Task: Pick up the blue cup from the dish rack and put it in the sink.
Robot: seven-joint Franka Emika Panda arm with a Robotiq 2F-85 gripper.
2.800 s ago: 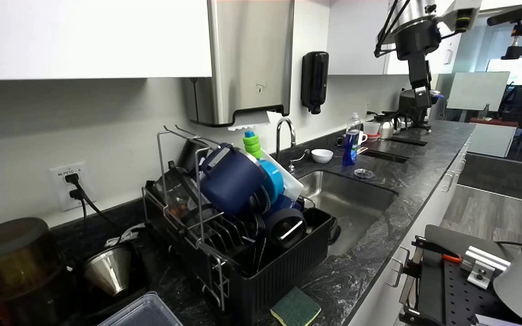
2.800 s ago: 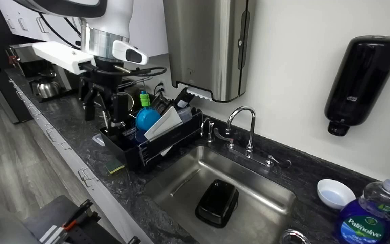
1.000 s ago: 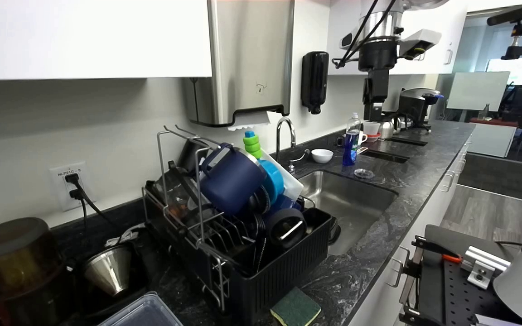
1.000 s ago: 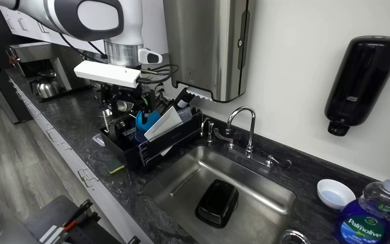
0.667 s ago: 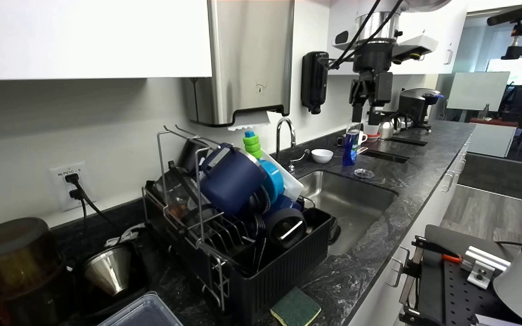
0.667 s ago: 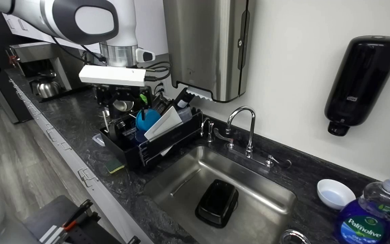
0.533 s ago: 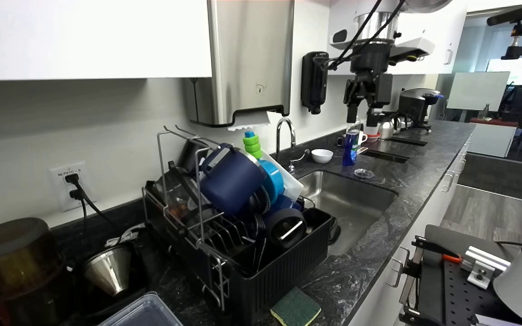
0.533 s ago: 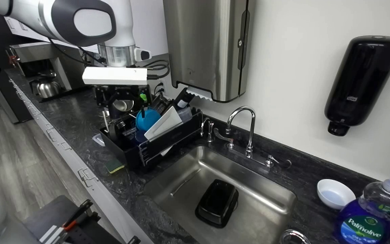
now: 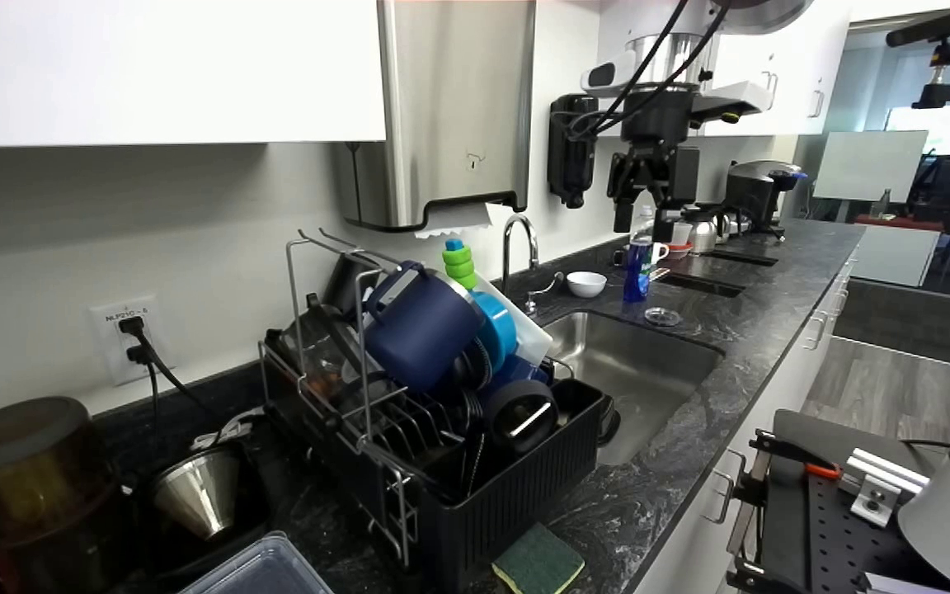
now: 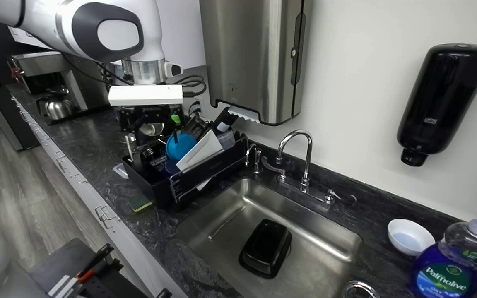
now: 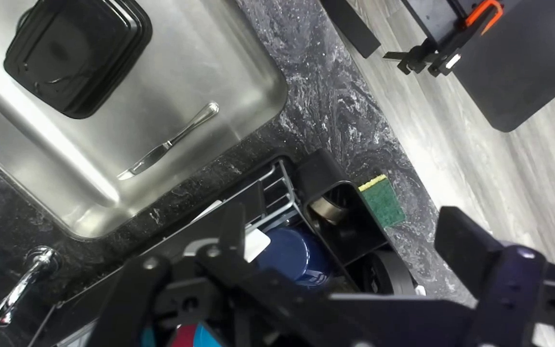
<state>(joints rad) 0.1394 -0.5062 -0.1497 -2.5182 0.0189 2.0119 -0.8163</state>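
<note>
The blue cup, a large navy mug with a handle, leans tilted on top of the crowded black dish rack. Lower in the rack, a glossier blue cup shows its flat round end in the wrist view. My gripper hangs pointing down, apart from both cups. Its fingers stand wide apart with nothing between them; the wrist view looks past the gripper onto the rack's sink-side end. The steel sink lies beside the rack. In an exterior view, the gripper partly covers the rack.
A cyan bowl, a white plate and a green-topped bottle crowd the rack. The faucet rises behind the sink, which holds a black container and a knife. A sponge lies before the rack.
My gripper has come lower and shifted toward the rack side. The wrist has turned, so both spread fingers now show in an exterior view. The cups and rack have stayed put.
</note>
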